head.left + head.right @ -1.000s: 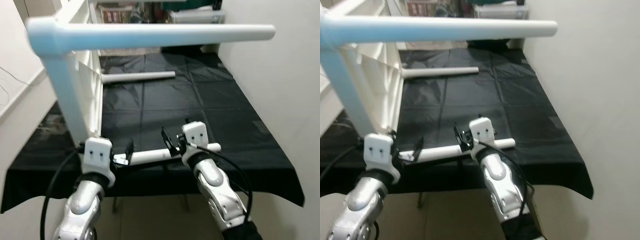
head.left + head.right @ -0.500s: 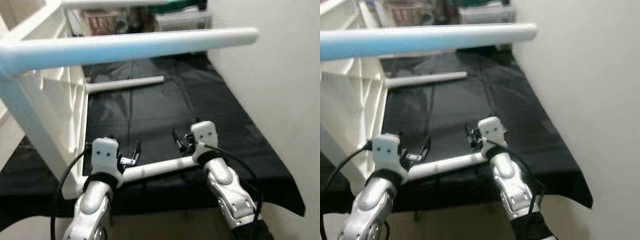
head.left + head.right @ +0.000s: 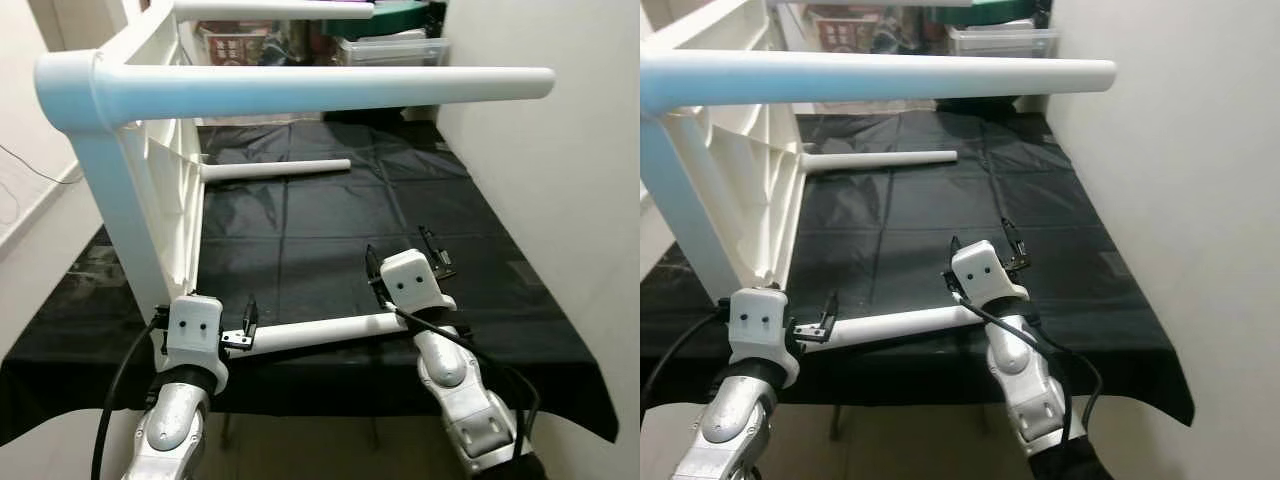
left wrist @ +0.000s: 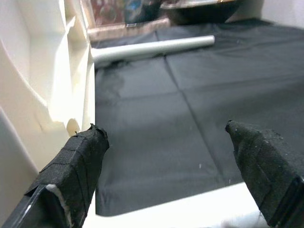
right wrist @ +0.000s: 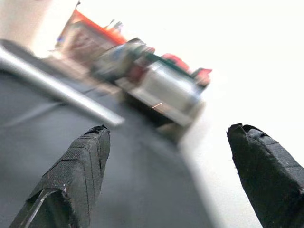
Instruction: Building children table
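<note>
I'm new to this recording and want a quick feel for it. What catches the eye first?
A white children's table stands on its side at the left of the black cloth, its long legs pointing right. Nearest the robot, one of the table's legs lies along the cloth's front edge, with the open left gripper and open right gripper by it.
</note>
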Tool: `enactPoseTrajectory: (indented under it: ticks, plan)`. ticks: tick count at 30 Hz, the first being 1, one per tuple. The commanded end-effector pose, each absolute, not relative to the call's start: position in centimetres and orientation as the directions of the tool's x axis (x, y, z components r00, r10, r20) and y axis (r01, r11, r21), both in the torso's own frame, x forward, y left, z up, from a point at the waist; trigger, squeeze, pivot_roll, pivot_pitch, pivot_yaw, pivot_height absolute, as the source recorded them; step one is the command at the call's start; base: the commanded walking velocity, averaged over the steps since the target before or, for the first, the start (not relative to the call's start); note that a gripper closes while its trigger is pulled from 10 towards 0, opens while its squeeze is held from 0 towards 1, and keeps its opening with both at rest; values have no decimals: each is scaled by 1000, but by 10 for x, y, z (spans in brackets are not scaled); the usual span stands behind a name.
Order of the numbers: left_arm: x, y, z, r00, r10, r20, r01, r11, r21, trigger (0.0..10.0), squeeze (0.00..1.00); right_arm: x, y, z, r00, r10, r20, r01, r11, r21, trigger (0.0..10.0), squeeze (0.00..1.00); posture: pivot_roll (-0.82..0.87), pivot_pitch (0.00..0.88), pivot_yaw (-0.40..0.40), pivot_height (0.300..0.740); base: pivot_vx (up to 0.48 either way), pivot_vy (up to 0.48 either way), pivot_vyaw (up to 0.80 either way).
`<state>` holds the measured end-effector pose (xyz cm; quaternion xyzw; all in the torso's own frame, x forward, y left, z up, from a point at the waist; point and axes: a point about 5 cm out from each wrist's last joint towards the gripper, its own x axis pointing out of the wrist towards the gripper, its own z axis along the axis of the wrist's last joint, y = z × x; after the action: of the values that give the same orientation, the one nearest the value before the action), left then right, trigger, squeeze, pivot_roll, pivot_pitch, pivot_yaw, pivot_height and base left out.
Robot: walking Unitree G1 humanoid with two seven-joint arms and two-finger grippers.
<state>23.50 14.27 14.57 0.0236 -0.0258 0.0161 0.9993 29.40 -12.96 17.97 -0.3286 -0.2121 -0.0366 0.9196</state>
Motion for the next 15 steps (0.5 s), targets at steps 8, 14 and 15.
enactPoseTrajectory:
  ticks: [8, 14, 15]
  plan:
    - [236, 141, 142, 999, 36, 41, -38, 998, 52, 10000, 0, 279, -122, 221, 682, 68, 728, 553, 603, -574, 10000, 0, 91, 47, 7, 740, 0, 0, 0]
    - [237, 143, 142, 998, 37, 49, -40, 997, 64, 10000, 0, 288, -115, 241, 579, 84, 811, 658, 539, -526, 10000, 0, 98, 27, 15, 740, 0, 0, 0]
    - [237, 143, 142, 998, 38, 50, -41, 997, 66, 10000, 0, 290, -115, 246, 559, 89, 824, 678, 523, -517, 10000, 0, 98, 27, 15, 740, 0, 0, 0]
